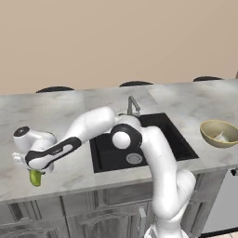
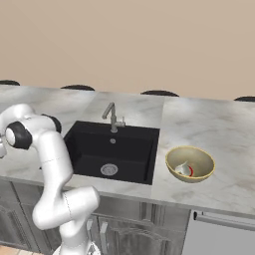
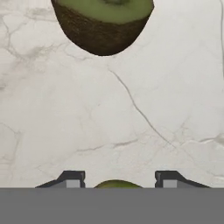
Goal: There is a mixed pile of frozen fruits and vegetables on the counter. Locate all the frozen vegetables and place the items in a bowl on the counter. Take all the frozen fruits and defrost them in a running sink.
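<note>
Yellow-green fruit (image 3: 117, 183) between gripper (image 3: 118, 178) fingers

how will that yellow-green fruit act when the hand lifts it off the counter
The yellow-green fruit looks smooth and rounded, so it may slip between the hand fingers. Its oblong shape would probably let it roll on the flat counter if dropped. It seems small, likely light.

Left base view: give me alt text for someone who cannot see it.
The white arm reaches down left over the grey marbled counter, its gripper low over a yellow-green fruit near the front edge. To the right lies the black sink with its grey faucet. Further right, a tan bowl stands on the counter.
</note>
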You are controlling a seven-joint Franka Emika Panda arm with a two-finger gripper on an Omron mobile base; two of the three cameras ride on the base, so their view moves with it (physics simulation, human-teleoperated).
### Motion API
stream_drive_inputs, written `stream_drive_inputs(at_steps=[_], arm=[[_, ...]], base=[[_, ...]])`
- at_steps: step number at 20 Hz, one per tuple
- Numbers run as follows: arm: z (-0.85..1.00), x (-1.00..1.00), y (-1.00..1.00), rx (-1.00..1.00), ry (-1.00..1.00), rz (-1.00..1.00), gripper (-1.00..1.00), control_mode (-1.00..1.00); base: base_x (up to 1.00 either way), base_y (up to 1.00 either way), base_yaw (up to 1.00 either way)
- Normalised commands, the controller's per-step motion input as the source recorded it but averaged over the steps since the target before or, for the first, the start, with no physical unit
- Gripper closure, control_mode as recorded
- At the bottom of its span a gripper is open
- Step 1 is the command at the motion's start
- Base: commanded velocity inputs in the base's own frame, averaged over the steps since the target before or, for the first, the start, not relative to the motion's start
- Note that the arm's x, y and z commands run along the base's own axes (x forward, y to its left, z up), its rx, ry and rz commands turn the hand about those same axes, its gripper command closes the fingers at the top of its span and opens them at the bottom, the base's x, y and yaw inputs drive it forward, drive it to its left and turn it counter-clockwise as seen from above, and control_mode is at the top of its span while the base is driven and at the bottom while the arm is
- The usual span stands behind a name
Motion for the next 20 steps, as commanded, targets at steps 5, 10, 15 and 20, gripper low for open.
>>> stream_drive_inputs(at_steps=[5, 10, 15, 20], arm=[[0.54, -0.33, -0.6, 0.01, 0.0, 0.0, 1.0, -1.0], [0.44, -0.25, -0.82, 0.05, 0.04, 0.01, 1.0, -1.0], [0.0, -0.12, -1.0, 0.11, -0.01, 0.0, 1.0, -1.0], [-0.01, 0.1, -1.0, 0.04, 0.04, 0.0, 1.0, -1.0]], base=[[0.0, 0.0, 0.0], [0.0, 0.0, 0.0], [0.0, 0.0, 0.0], [0.0, 0.0, 0.0]])
